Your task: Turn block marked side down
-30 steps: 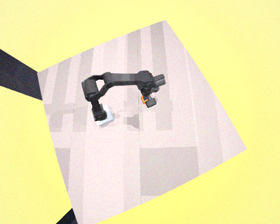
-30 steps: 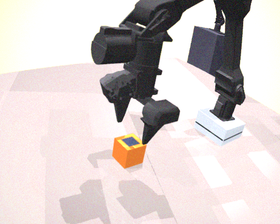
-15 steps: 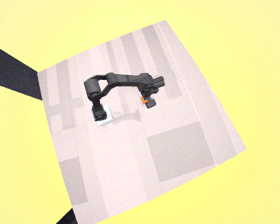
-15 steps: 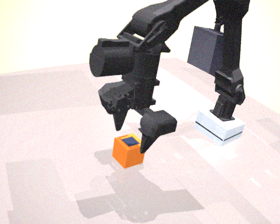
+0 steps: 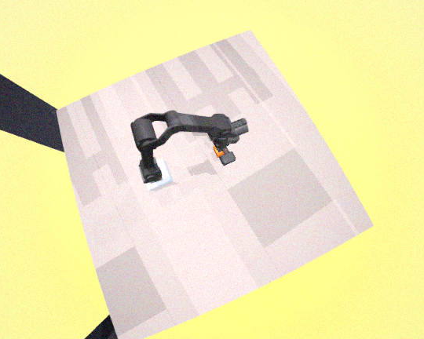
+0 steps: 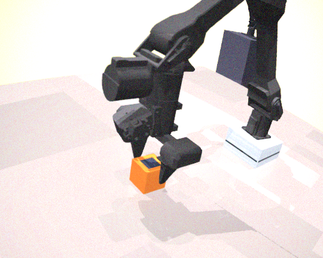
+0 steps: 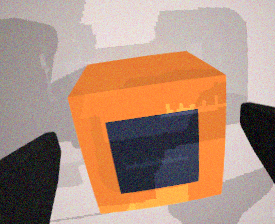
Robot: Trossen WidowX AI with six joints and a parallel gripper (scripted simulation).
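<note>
The orange block (image 5: 218, 152) (image 6: 147, 178) (image 7: 88, 150) rests on the table (image 5: 206, 235) (image 6: 49, 203). Its marked side, a dark blue square (image 6: 151, 162) (image 7: 155, 155) on a yellow-orange face, faces up. My gripper (image 6: 149, 168) (image 7: 151, 128) is open and points down over the block. Its fingertips stand on opposite sides of the block, reaching below its top in the exterior view. In the wrist view there is a gap between the block and each finger. In the top view the arm and one finger hide part of the block.
The arm's white base block (image 5: 164, 176) (image 6: 243, 150) stands on the table to one side, with the arm arching over to the orange block. A dark box (image 6: 234, 57) shows behind the arm. A dark beam (image 5: 21, 106) meets the table's left edge in the top view.
</note>
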